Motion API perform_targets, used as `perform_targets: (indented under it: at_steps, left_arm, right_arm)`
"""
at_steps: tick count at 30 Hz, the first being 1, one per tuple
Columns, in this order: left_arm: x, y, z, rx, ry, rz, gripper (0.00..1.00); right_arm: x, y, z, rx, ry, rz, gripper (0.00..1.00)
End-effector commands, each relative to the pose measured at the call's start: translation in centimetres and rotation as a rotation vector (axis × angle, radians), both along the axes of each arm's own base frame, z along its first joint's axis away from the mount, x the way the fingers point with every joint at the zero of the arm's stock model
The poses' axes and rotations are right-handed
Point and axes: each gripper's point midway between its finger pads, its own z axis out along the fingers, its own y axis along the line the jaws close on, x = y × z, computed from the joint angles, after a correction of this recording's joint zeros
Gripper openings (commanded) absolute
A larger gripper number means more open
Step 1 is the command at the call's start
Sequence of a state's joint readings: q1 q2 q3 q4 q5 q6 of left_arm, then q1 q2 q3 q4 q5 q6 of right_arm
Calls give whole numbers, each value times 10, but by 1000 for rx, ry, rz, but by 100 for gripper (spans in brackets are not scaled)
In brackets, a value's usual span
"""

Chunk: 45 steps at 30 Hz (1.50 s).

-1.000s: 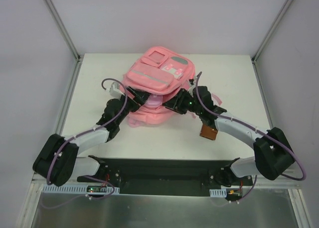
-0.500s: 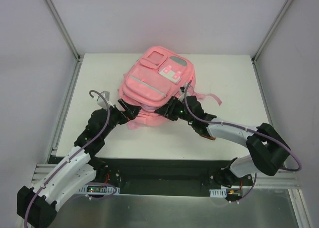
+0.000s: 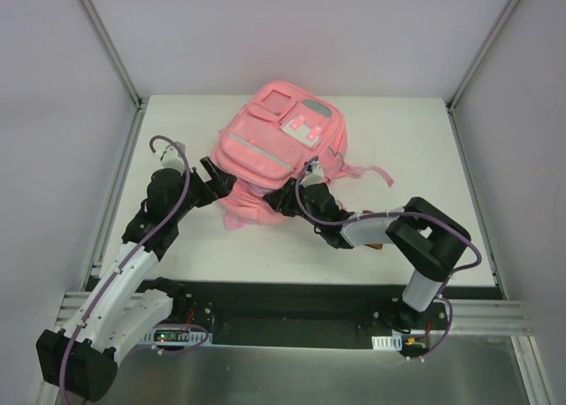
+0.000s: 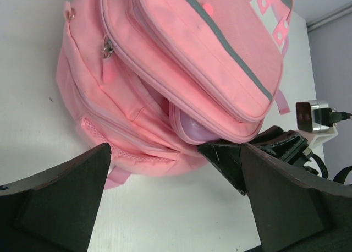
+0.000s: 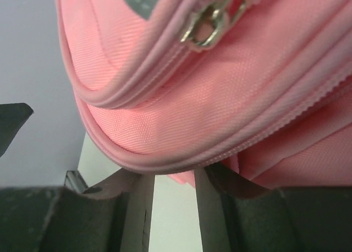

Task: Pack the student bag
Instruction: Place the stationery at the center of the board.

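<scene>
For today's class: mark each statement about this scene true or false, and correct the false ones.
1. The large pink fabric backpack lies on the white table. True.
2. The left end effector is shut on a strap. False: it is wide open and holds nothing.
3. A lilac rounded object shows in the backpack's open compartment. True.
4. The right end effector is parked at the table's right edge, far from the backpack. False: it is up against the backpack's near edge.
5. A metal zipper pull shows in the right wrist view. True.
</scene>
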State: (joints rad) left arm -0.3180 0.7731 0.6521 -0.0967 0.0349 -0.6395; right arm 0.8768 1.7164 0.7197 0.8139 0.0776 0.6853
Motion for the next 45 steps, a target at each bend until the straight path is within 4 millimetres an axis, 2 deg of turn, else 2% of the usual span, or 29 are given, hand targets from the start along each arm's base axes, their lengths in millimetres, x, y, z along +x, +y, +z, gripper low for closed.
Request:
perform_targets:
  at_steps: [1,4,7,8,10,12,13,14,17,20,21,24,25,26,27,28,30,33,34,36,41,43,44,45]
  left_arm:
    - [-1,0,3,30,2,-38,99]
    - [3,8,-13,45,44,1,99]
    - [7,14,-28,48,83,26,99]
    - [10,16,-35,52,101,32,99]
    - [13,15,-43,40,113,25,99]
    - [15,12,-53,34,137,15,99]
    - [15,10,-55,25,139,4,99]
    - [15,9,-55,21,142,-1,99]
    - [13,7,-55,9,140,-9,99]
    - [11,9,-53,8,126,-2,99]
    - [10,10,-54,12,124,0,99]
    - [10,10,-50,16,111,-4,99]
    - [10,11,-51,18,111,-1,99]
    - [10,11,-50,16,110,1,99]
    - [11,12,-50,18,110,7,99]
    - [11,12,-50,18,111,7,99]
    - [12,11,-48,18,106,5,99]
    - [13,11,-44,19,96,2,99]
    - [14,11,-44,20,97,3,99]
    - [14,11,-42,19,90,1,99]
    - [13,10,-38,19,79,-7,99]
    - [13,11,-36,21,72,-7,99]
    - [13,11,-34,20,71,-8,99]
    - [13,11,-34,20,71,-10,99]
  right_arm:
    - [45,1,57,40,-291,-134,36]
    - [54,0,69,25,-362,-160,37]
    - [72,-16,78,-23,-412,-284,41]
    - [80,-26,74,-45,-421,-355,45]
    - [91,-29,82,-58,-470,-404,48]
    - [103,-33,64,-106,-459,-463,55]
    - [109,-31,72,-91,-487,-486,57]
    - [115,-35,58,-109,-469,-522,62]
    - [122,-39,51,-123,-447,-560,68]
    - [116,-35,48,-135,-461,-507,70]
    - [113,-32,61,-76,-494,-493,70]
    - [94,-36,70,-1,-496,-438,73]
    - [88,-38,84,31,-497,-430,73]
    - [83,-38,83,43,-480,-408,73]
    - [77,-39,72,47,-425,-393,73]
    - [72,-40,79,71,-413,-386,73]
    - [64,-43,70,85,-372,-368,73]
    - [53,-44,70,192,-304,-358,72]
    - [50,-42,76,248,-278,-348,72]
    - [47,-39,79,295,-242,-342,72]
    - [52,-23,102,471,-139,-335,72]
    - [57,-17,98,486,-107,-344,72]
    - [62,-12,105,530,-80,-351,73]
    - [65,-9,96,521,-36,-362,73]
